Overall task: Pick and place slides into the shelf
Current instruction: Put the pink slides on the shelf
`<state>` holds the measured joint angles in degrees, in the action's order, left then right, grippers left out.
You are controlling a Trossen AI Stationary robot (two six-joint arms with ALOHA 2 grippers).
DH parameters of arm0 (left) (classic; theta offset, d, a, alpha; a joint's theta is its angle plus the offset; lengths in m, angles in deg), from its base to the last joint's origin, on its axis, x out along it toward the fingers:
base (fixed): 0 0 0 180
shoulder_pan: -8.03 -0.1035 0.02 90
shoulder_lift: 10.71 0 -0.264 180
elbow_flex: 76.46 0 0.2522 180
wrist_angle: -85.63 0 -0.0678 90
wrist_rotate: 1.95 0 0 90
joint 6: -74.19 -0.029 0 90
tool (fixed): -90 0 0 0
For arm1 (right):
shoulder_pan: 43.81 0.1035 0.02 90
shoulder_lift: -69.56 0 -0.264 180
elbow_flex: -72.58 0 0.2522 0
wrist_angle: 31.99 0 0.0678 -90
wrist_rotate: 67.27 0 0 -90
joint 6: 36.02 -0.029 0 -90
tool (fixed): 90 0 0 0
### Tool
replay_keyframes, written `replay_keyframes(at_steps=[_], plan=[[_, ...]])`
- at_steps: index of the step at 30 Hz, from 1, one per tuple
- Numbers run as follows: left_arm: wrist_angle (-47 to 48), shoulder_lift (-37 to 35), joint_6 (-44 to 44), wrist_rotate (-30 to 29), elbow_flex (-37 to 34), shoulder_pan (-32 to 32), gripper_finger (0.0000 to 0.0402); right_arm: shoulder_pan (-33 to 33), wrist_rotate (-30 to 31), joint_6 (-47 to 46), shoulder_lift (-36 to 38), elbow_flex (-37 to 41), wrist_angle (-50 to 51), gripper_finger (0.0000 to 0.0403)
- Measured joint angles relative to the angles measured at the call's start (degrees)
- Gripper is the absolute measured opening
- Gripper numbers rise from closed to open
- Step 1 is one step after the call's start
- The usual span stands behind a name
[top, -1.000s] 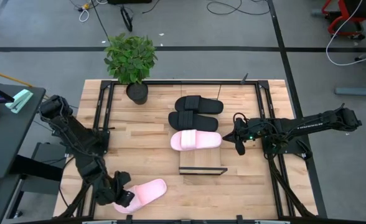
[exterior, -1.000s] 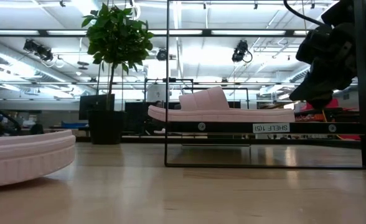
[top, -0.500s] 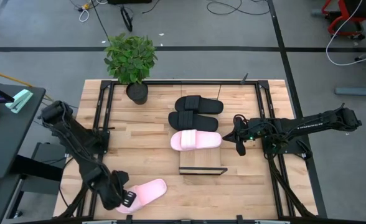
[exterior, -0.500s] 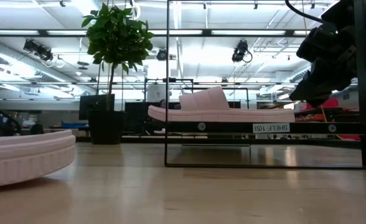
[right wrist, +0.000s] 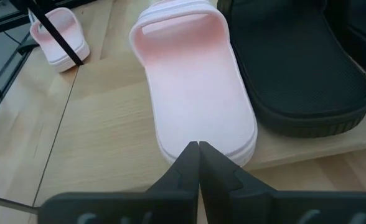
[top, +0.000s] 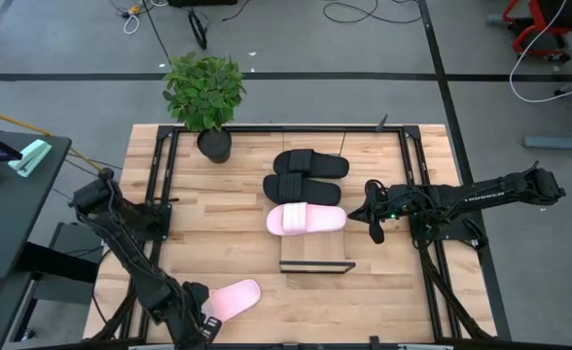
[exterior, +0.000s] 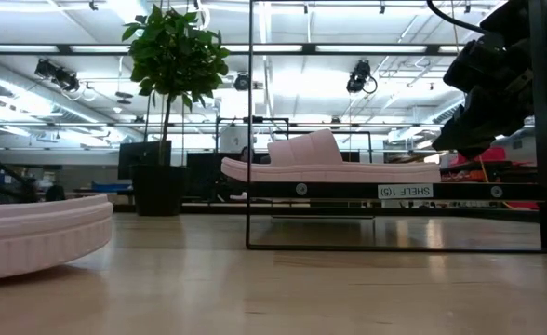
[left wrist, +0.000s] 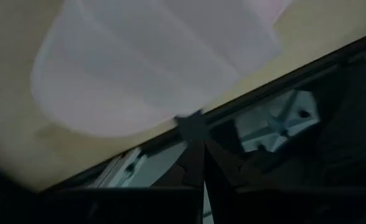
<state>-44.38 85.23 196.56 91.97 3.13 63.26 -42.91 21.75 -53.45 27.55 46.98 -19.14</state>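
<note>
One light pink slide (top: pixel 232 297) lies flat on the table near its front left; it also shows in the low view (exterior: pixel 32 237). My left gripper (top: pixel 200 316) is shut and tipped steeply down over that slide's left end, hiding it. In the left wrist view the shut fingertips (left wrist: pixel 194 127) show just past the slide's rounded rim (left wrist: pixel 139 118). Two black slides (top: pixel 305 175) and the other pink slide (top: pixel 305 219) rest sole-down on the shelf (top: pixel 315 253). My right gripper (top: pixel 375 231) is shut and hangs just right of the shelf, apart from that pink slide (right wrist: pixel 195 93). My left gripper's shut fingertips hang above and just off the rounded rim (left wrist: pixel 170 121) of the pink slide on the table, coming steeply from above. They do not touch it. The slide lies flat on the tabletop.
A potted plant (top: pixel 206 97) stands at the table's far left corner. Black frame rails (top: pixel 160 185) run along the table's sides and far edge. Bare wood lies between the shelf and the near slide. The shelf's thin black frame (exterior: pixel 251 140) rises above the board.
My left gripper has gone toward the table's near edge and a little to the right along the pink slide, tipping more steeply downward, still shut. The slide lies where it was.
</note>
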Motion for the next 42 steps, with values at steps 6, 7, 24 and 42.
replay_keyframes(at_steps=[6,7,24,42], plan=[[6.7,1.6,1.3,2.6,4.3,0.3,0.001,0.0,0.0,0.1,0.0,0.0,0.0,0.0013],[6.7,1.6,1.6,2.5,4.3,0.3,0.0013,0.0,0.0,0.1,0.0,0.0,0.0,0.0013],[0.5,1.6,-13.4,1.3,4.2,-0.4,0.0019,0.0,0.0,1.3,0.0,0.0,0.0,0.0013],[3.9,1.6,8.7,-2.9,3.6,-0.9,0.0187,0.0,-2.5,3.6,0.0,0.0,0.0,0.0013]])
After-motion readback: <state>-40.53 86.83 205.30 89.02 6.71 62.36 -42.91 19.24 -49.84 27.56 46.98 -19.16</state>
